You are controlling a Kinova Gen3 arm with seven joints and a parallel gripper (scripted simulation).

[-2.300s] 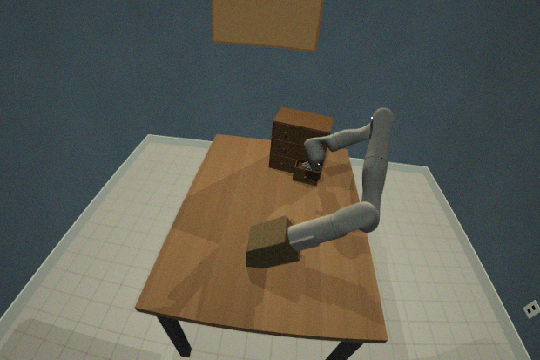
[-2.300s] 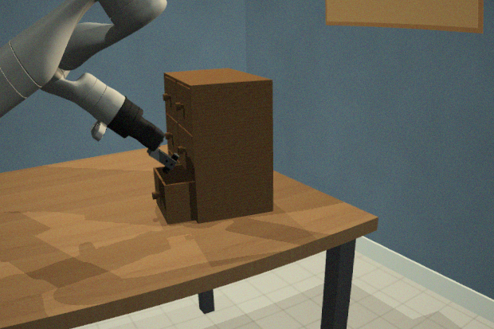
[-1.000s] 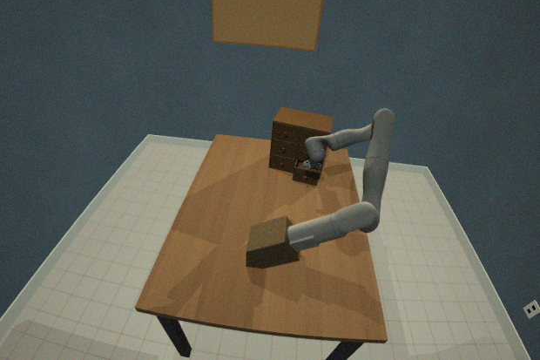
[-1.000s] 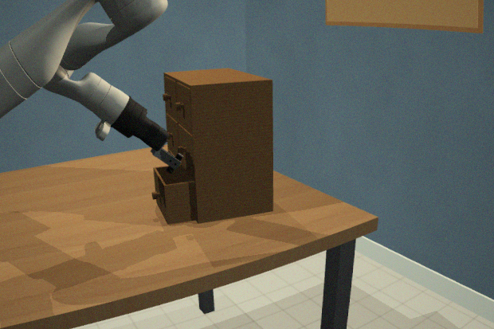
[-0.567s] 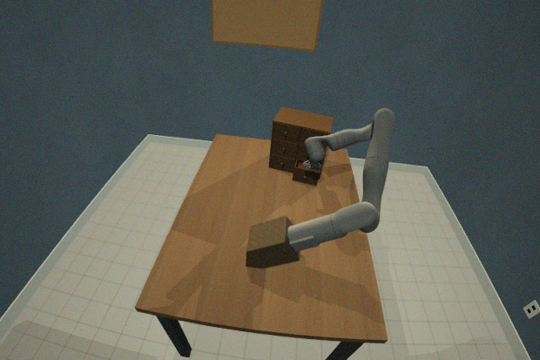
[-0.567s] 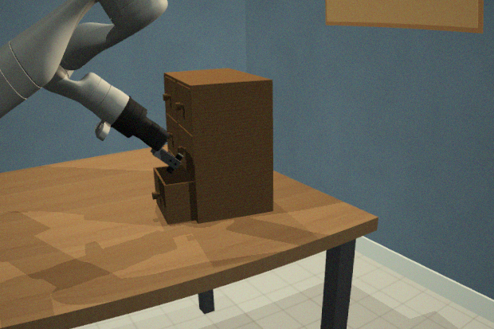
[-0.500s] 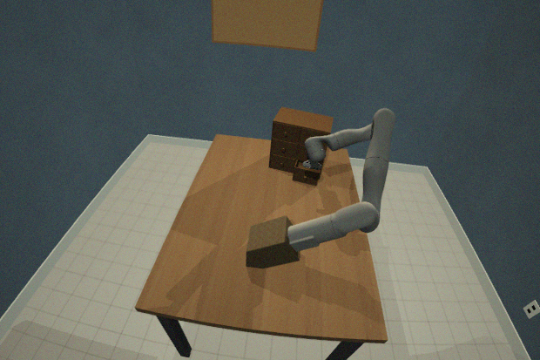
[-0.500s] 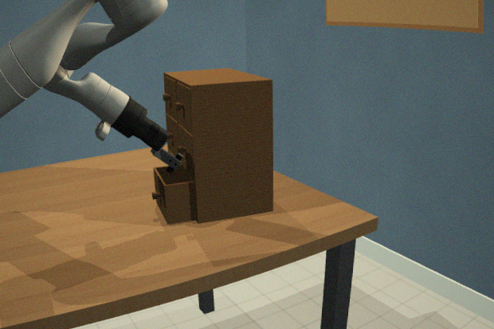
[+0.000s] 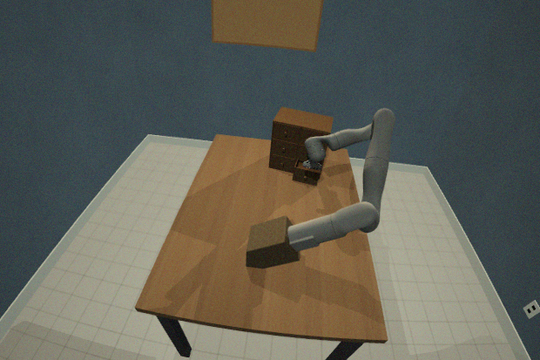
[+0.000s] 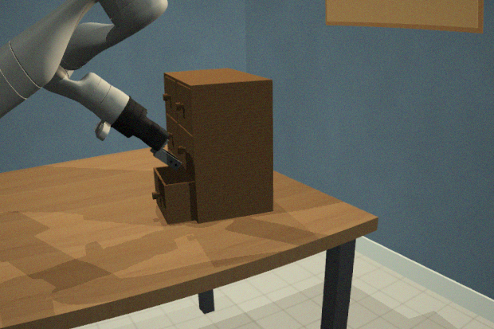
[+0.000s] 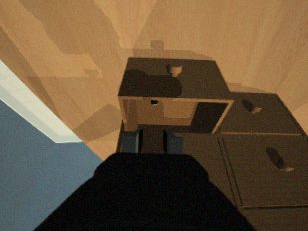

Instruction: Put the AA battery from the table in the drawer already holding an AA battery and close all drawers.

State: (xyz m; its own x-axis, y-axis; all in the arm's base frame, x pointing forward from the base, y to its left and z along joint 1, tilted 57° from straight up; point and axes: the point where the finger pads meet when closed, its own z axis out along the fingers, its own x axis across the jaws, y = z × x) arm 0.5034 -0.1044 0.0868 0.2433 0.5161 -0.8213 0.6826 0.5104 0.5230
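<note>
The small brown chest (image 9: 303, 117) (image 10: 235, 145) (image 11: 272, 174) stands upright at the back of the table. Its bottom right drawer (image 9: 305, 178) (image 10: 178, 201) (image 11: 202, 81) is pulled out partway and sits level. My gripper (image 9: 312, 166) (image 10: 176, 165) (image 11: 152, 138) is open and empty, tilted down over the drawer's opening near the chest front. A small dark thing (image 11: 154, 102) with a pale spot shows inside the drawer by its front wall, perhaps a battery end. No battery can be clearly made out; part of the drawer floor is hidden or in shadow.
The other visible drawers, such as the top left one (image 9: 279, 132), look pushed in, with knobs standing out. The upper drawer fronts are close to my fingers. A brown block (image 9: 268, 244) is beside the arm's base on the table (image 9: 222, 198) (image 10: 99, 213).
</note>
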